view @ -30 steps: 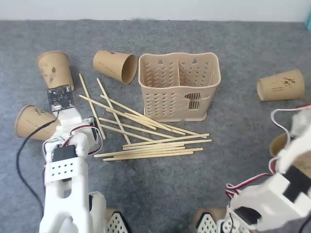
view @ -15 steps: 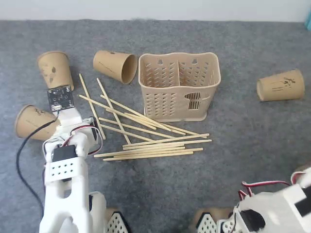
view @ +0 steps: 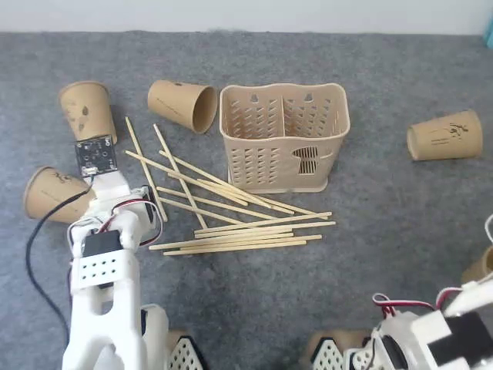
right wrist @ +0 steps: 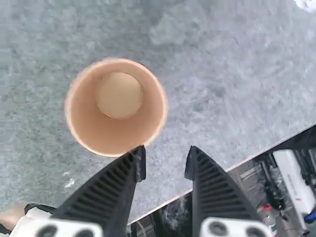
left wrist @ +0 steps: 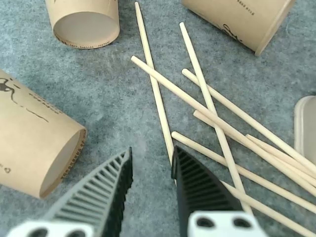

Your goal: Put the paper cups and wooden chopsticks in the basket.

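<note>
Mat (right wrist: 222, 74): upright cup (right wrist: 116, 106) near right hand (right wrist: 166, 152)

High view: fixed above the near side, looking steeply down over the whole table (view: 385, 193). Left wrist view: close above the chopsticks (left wrist: 207, 98) at the left, an area shared with the high view. Right wrist view: close, facing straight down into an upright cup (right wrist: 116, 106) at the near right edge.

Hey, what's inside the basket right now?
In the basket, only slotted inner walls and the middle divider show; nothing sticks up from either compartment. Its front wall covers the floor, so the bottom cannot be checked.
</note>
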You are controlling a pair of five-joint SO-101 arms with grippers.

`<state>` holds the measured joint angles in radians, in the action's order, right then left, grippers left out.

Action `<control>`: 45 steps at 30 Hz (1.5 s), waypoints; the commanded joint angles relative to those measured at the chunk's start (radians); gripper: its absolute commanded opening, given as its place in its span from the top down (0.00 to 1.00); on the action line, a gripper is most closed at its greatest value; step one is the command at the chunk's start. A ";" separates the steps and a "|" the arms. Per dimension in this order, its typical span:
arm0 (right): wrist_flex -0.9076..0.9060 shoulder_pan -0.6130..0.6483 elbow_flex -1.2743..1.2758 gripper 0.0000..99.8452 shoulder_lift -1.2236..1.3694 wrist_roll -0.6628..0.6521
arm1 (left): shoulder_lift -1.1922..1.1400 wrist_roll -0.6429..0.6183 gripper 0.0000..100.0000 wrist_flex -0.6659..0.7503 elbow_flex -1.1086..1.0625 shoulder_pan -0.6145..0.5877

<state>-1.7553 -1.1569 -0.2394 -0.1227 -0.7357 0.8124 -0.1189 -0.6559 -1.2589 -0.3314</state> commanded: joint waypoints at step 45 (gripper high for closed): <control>-0.039 0.664 -0.210 0.99 -0.099 0.540 | 0.006 0.003 0.87 -0.002 0.008 -0.009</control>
<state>-1.7568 -0.5984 -0.3636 -0.1258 -0.3015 0.8124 -0.1189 -0.6559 -1.2589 -0.3314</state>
